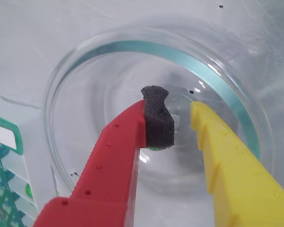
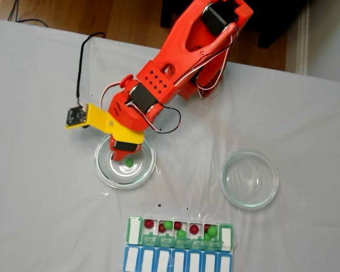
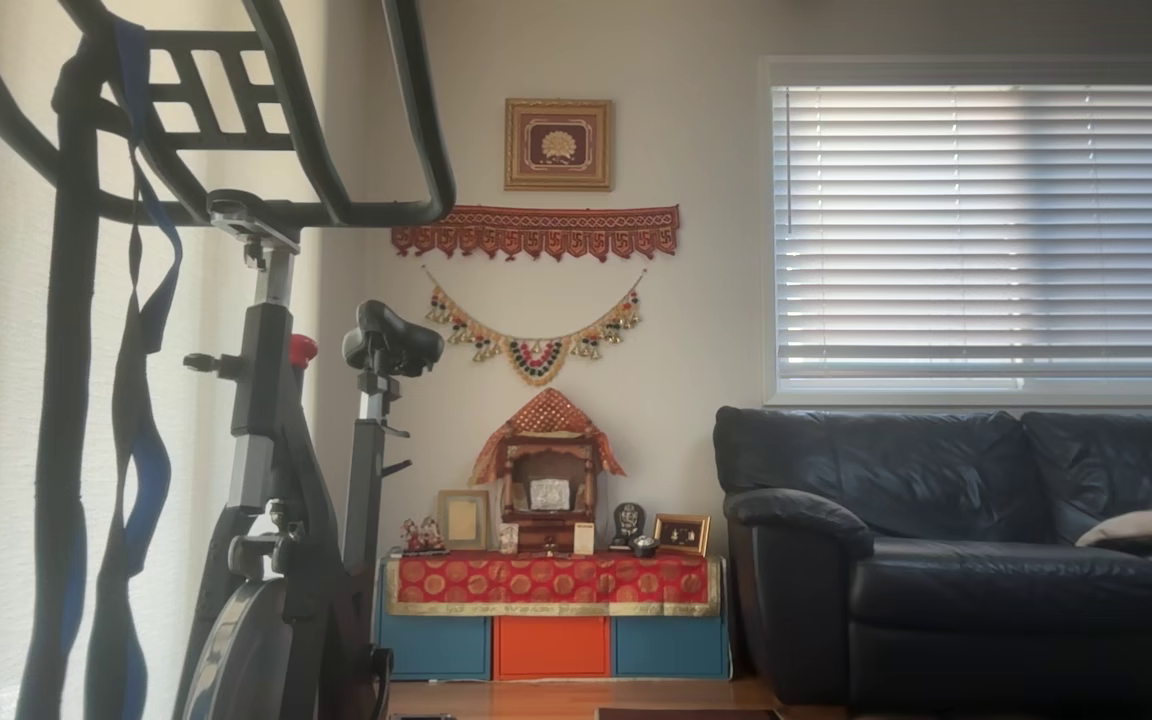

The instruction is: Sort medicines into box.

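Note:
My gripper (image 1: 176, 114) hangs low inside a clear glass dish (image 1: 146, 46), open, with a gap between the red finger's dark foam pad (image 1: 157, 118) and the yellow finger (image 1: 213, 142). A green medicine ball (image 1: 155, 148) peeks out under the foam pad. In the fixed view this ball (image 2: 128, 162) lies in the left dish (image 2: 103, 169), just below the gripper (image 2: 127, 152). The box (image 2: 135, 231) lies near the front edge with its green lids open, and several red and green balls (image 2: 178, 225) sit in its compartments. Its green lids (image 1: 4, 137) show at the wrist view's left edge.
A second glass dish (image 2: 272, 181) stands to the right with nothing in it. A blue-lidded organizer row (image 2: 175, 262) lies against the box's front side. The arm's base (image 2: 215, 34) is at the table's far edge. A black cable (image 2: 82, 62) runs to a small board (image 2: 75, 117).

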